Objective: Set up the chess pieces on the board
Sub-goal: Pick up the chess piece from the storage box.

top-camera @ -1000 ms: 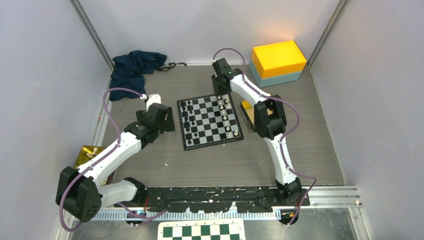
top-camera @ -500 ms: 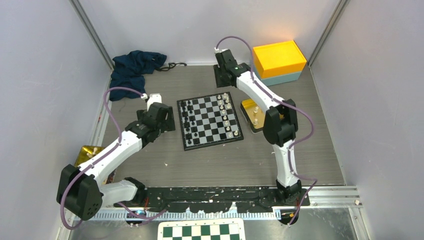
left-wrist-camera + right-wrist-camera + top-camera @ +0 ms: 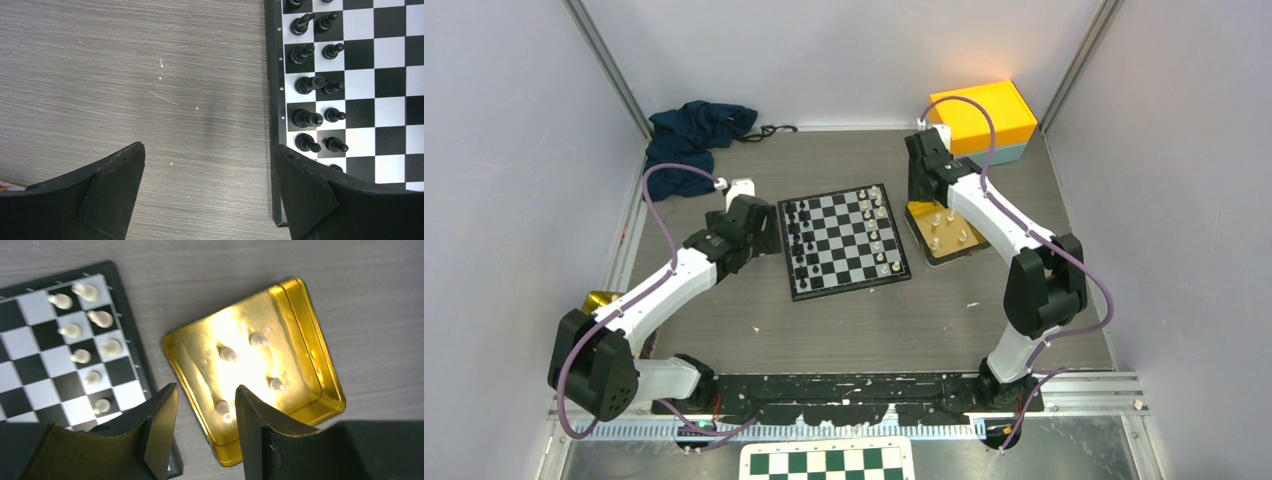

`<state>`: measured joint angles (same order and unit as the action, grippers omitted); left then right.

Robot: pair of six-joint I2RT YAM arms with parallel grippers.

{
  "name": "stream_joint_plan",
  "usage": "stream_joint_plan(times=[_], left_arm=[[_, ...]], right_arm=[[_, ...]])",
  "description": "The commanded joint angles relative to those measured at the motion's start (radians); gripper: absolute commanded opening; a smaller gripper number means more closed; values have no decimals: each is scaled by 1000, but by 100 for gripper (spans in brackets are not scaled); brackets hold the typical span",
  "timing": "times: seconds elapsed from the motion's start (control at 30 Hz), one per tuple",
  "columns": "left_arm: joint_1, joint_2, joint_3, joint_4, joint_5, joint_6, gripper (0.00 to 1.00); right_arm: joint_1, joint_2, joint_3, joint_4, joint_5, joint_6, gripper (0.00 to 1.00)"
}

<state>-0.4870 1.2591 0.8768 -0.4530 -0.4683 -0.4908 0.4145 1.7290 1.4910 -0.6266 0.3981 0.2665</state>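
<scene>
Right wrist view: right tool hangs open and empty above a gold tin holding four white pieces, just beside the board; left tool gapes empty over the counter beside black pieces.

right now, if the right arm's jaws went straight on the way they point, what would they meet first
Most likely the shiny gold square metal tin, near its board-side rim, right beside the nearest cream-white chess piece inside it. Depth is unclear, so that piece could come first.
</scene>
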Motion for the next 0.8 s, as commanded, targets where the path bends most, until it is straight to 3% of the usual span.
stream_joint_plan(times=[0.0,0.27,0.77], left_arm=[[-4,14,63,34,11,-13,100],[-5,15,78,9,14,-17,100],[-4,-3,65,-6,7,-9,100]], right_arm=[[-36,-94,-115,70,28,73,52],[-86,-89,-203,130,-62,104,51],[-136,2,-178,160,-96,136,48]])
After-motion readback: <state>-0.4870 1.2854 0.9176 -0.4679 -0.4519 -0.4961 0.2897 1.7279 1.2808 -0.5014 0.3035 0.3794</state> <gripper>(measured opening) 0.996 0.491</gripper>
